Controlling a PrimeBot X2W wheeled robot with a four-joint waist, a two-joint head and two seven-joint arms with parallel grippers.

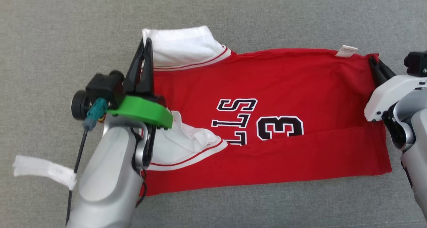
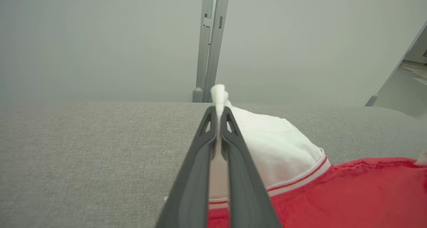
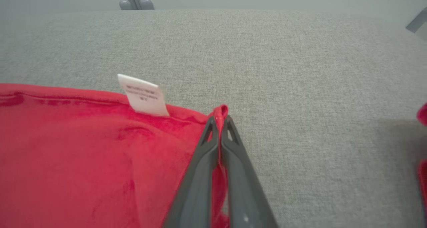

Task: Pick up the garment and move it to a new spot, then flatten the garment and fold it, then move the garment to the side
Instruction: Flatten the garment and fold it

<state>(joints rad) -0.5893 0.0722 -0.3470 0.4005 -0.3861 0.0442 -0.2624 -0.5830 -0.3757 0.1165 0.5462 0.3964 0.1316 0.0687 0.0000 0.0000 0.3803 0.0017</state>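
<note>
Partly folded over on the grey surface (image 1: pixel 66 21), the red jersey (image 1: pixel 267 84) is nipped at its two far corners: the left gripper (image 1: pixel 146 45) is closed on the white sleeve (image 1: pixel 183 49), the right gripper (image 1: pixel 373 61) on the red hem beside the label (image 1: pixel 347 50). Both bites look shallow, so an uneven lift could slip a corner free.

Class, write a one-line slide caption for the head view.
Left gripper pinches the white sleeve of the red jersey, right gripper its far corner, on a grey surface.
</note>
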